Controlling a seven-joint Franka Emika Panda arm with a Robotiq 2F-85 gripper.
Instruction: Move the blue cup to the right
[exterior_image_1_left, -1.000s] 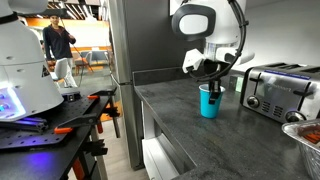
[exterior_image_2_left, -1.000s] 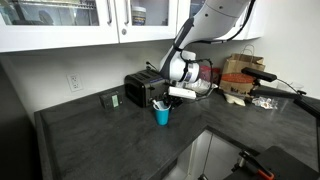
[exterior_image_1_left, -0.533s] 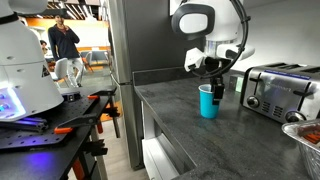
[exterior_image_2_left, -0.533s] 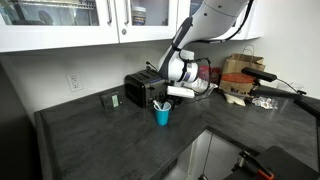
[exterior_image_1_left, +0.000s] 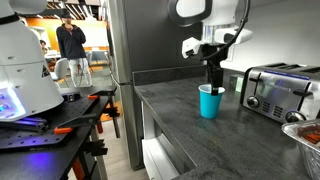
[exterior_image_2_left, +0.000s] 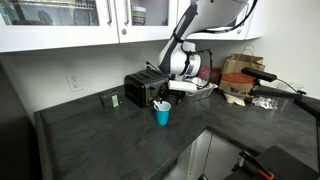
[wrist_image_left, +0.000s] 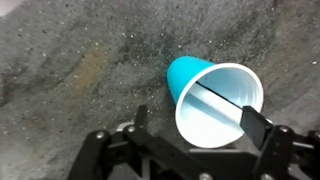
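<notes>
The blue cup (exterior_image_1_left: 208, 102) (exterior_image_2_left: 162, 115) stands upright on the dark stone counter (exterior_image_1_left: 190, 140), just in front of the chrome toaster (exterior_image_1_left: 280, 90). My gripper (exterior_image_1_left: 213, 78) (exterior_image_2_left: 166, 97) hangs directly above the cup, open, with its fingertips near the rim. From the wrist view I look down into the cup's white inside (wrist_image_left: 218, 105). The gripper (wrist_image_left: 197, 128) spans the cup there, with one finger (wrist_image_left: 256, 123) over the right side of the rim and the other to the left of it. Nothing is held.
The toaster (exterior_image_2_left: 143, 90) stands behind the cup near the wall. A brown bag and clutter (exterior_image_2_left: 238, 72) sit farther along the counter. A reddish dish (exterior_image_1_left: 305, 135) lies near the toaster. The counter edge (exterior_image_1_left: 150, 115) drops to the floor.
The jaws have opened from nearly shut around the cup's rim to wide open, and the gripper has lifted a little. The cup stays upright where it was.
</notes>
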